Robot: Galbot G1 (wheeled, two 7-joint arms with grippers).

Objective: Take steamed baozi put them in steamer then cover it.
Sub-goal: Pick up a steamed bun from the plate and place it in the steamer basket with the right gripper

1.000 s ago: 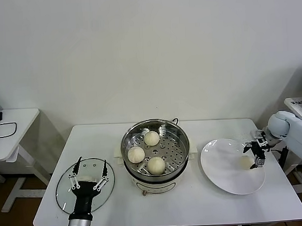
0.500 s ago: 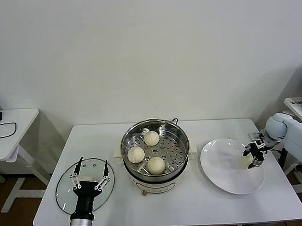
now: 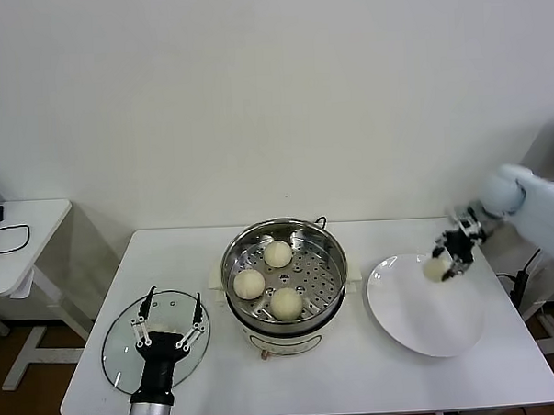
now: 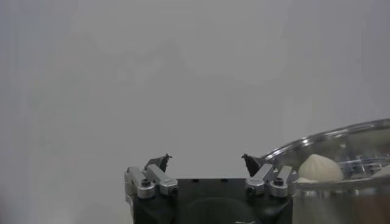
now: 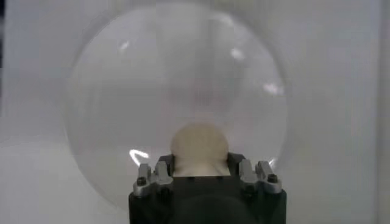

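Observation:
Three cream-white baozi (image 3: 278,253) (image 3: 249,283) (image 3: 286,303) lie on the perforated tray of the shiny steamer (image 3: 327,247) at the table's middle. My right gripper (image 3: 442,264) is shut on the fourth baozi (image 3: 436,268) and holds it lifted above the white plate (image 3: 420,319); in the right wrist view the bun (image 5: 198,145) sits between the jaws. The clear glass cover (image 3: 118,348) lies flat at the table's left front. My left gripper (image 3: 165,329) hovers over the cover, open and empty; it also shows in the left wrist view (image 4: 206,163).
The white plate is bare under the lifted bun. A small side table (image 3: 39,227) with a black cable stands off to the left. The steamer's rim and one bun (image 4: 321,167) show at the edge of the left wrist view.
My right gripper has closed on the baozi and lifted it off the plate, moving up and a little left. The left gripper has not moved.

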